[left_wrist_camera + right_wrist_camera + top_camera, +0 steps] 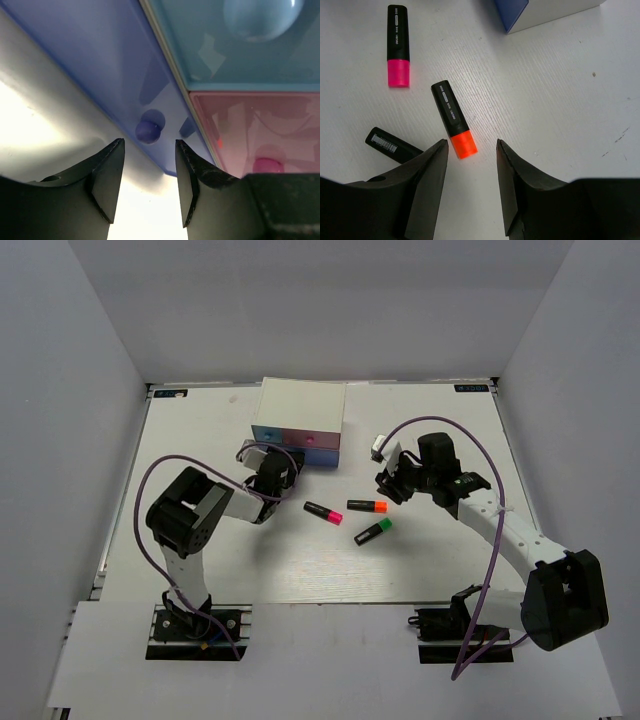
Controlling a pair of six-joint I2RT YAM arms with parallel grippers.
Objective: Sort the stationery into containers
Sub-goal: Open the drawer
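Observation:
The white chest (pixel 303 405) stands at the back centre with a light blue drawer (pixel 267 434), a pink drawer (pixel 316 439) and a wide dark blue drawer (pixel 305 456), all shut. My left gripper (pixel 276 473) is open and empty. Its jaws stand just short of the dark blue drawer's knob (pixel 148 131). Pink-capped (pixel 323 512), orange-capped (pixel 367 505) and green-capped (pixel 372 531) highlighters lie on the table. My right gripper (pixel 391 486) is open and empty above the orange cap (pixel 463 144). The lilac and pinkish-red blocks are out of view.
The white table (pixel 200 550) is walled by grey panels on three sides. In the right wrist view the chest's corner (pixel 545 12) lies at the top, and the third highlighter's black body (pixel 392 145) runs under the left finger (pixel 422 190).

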